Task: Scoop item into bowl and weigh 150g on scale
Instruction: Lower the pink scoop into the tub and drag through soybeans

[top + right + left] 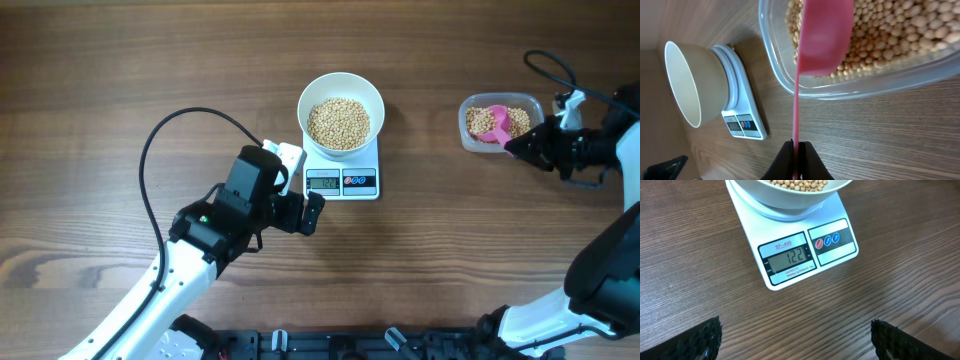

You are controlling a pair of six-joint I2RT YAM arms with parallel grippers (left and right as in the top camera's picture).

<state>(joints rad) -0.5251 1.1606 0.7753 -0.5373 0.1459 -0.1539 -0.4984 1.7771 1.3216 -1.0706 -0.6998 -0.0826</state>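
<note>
Two arms stand at one wooden table (120, 60), each with one pincer. One white bowl (341, 113) sits on one white scale (345, 182), at about 12 o'clock from the table's middle. One clear plastic tub (467, 125) lies well apart at the scale's 3 o'clock, with one pink scoop (497, 124) in it. Many tan beans (338, 123) are here, too many to count, in two lots: a heap in the bowl and a layer in the tub. The bowl covers the rear of the scale, leaving the front edge bare at 6 o'clock, where one grey display (788, 257) reads 122 and three small round buttons (827, 240) sit beside it.

Left pincer (301, 185): spread as wide as it goes, holding nothing and touching nothing. It hangs just beside the scale's front corner, at the scale's 8 o'clock, and its wrist camera looks onto the display. Its two black fingertips (705, 340) stand at either side of bare wood.

Right pincer (520, 145): pressed together on the scoop's thin handle, at the tub's 4 o'clock. The scoop's cup lies over the tub's beans, inside the rim. Whether the cup carries any beans cannot be told.
</note>
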